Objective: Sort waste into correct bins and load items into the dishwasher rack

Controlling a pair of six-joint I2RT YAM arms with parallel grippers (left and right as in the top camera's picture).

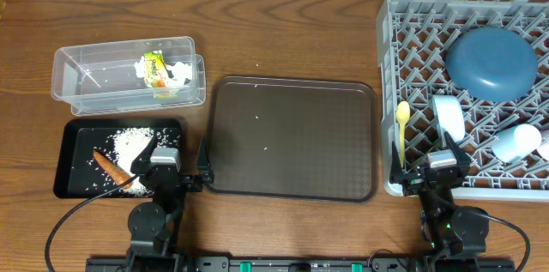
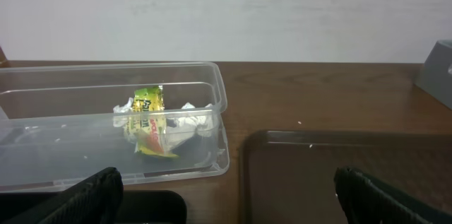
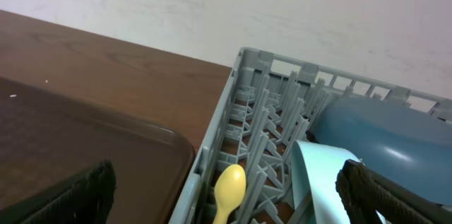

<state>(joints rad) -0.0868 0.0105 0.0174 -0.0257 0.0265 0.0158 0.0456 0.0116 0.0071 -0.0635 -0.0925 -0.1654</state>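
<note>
Left claw (image 1: pixel 170 159): wide open, holds nothing. It sits raised at the near side of the table, between the black tray (image 1: pixel 69 165) and the brown tray (image 1: pixel 292 139).
Right claw (image 1: pixel 439 165): wide open, holds nothing. It sits at the near left corner of the rack (image 1: pixel 412 15), just beside the spoon (image 1: pixel 401 130).
Waste: the carrot (image 1: pixel 110 167) and rice (image 1: pixel 133 142) lie in the black tray. The wrapper (image 1: pixel 154 70) and tissue (image 1: pixel 180 72) lie in the tub (image 1: pixel 86 66).
Dishes: the plate (image 1: pixel 491 60), cup (image 1: pixel 448 116), white bowl (image 1: pixel 517 143) and spoon are in the rack. A pale thing (image 1: pixel 544 145) at the right edge may be another cup. It is cut off, so I cannot be sure.
Left over: a few grains (image 1: pixel 268 146) lie on the brown tray.
Danger one: the grains are tiny and flat. A claw could slide over them or push them away.
Danger two: the left claw is close to the black tray. A bump could tip rice out.
Danger three: the spoon lies by the rack's edge. A knock from the right claw could flip it out.
</note>
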